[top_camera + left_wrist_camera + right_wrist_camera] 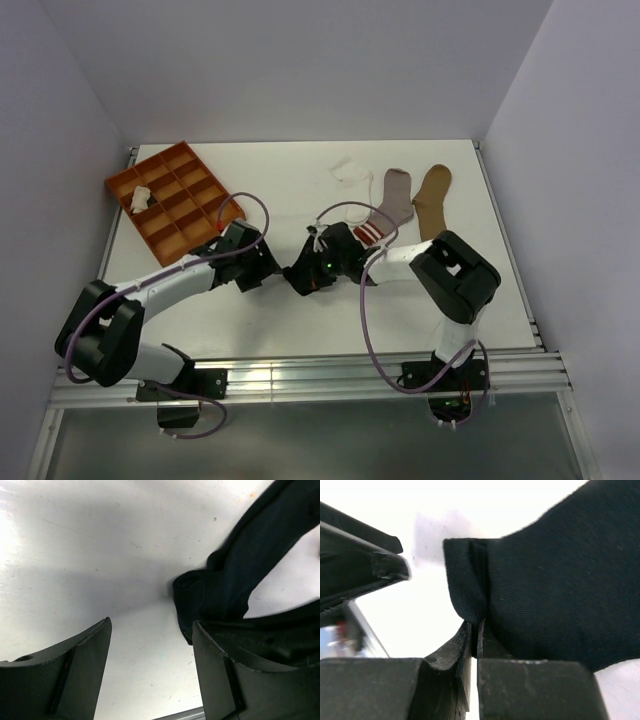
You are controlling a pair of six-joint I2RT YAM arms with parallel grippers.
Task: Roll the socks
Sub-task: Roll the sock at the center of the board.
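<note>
White table bears the work near its middle. There the left gripper stands apart and empty. The black sock lies just beside one of its fingers, its length slanting up and away. The right gripper is clamped on the folded end, so it is nearer. The left would likely need to shift sideways to catch the fabric.

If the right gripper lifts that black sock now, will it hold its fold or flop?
Probably floppy: the black sock is thin knit, creased softly where the right gripper pinches it. The fold may sag open, since the left gripper stands open beside it. Slipping seems unlikely; the fabric looks matte.
</note>
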